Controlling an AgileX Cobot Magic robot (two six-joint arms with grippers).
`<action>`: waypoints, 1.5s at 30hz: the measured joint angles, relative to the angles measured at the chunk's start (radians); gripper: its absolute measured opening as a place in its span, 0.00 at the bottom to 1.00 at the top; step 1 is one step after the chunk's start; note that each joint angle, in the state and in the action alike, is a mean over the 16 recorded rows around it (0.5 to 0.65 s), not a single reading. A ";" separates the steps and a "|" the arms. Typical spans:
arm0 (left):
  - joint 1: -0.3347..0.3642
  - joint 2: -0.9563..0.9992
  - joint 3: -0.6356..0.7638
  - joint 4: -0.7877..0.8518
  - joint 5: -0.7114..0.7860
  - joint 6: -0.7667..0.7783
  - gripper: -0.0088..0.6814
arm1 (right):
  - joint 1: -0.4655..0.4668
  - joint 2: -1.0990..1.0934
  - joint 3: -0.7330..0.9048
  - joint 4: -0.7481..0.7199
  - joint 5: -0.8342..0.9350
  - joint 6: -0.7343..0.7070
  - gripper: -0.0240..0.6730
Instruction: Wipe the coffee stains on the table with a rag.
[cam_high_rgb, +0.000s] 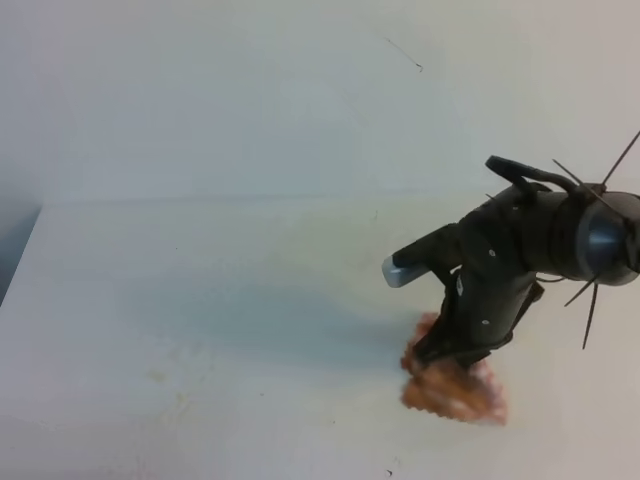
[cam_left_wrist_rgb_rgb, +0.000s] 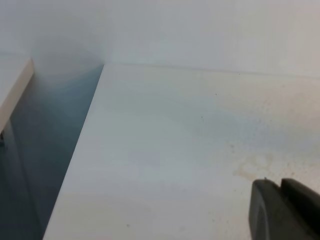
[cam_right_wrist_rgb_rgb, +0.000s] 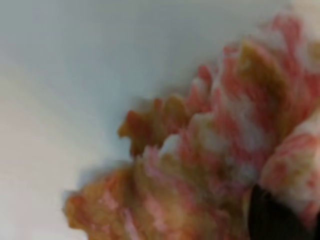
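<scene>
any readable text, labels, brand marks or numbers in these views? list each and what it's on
None readable in any view.
No print shows on the right end effector or on the arm's dark housing above it.
The rag carries only a pink-and-white check, stained brown, no lettering.
The table shows faint smudges only.
The left end effector shows as a plain dark edge.
</scene>
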 joint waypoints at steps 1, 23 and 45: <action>0.000 0.000 0.000 0.000 0.000 0.000 0.01 | -0.001 -0.010 0.000 -0.031 0.006 0.018 0.08; 0.000 0.000 0.000 0.000 0.000 0.000 0.01 | -0.001 -0.325 0.002 -0.093 -0.051 0.088 0.26; 0.000 0.000 0.000 0.000 0.000 0.000 0.01 | 0.001 -0.582 0.006 0.090 0.208 -0.161 0.15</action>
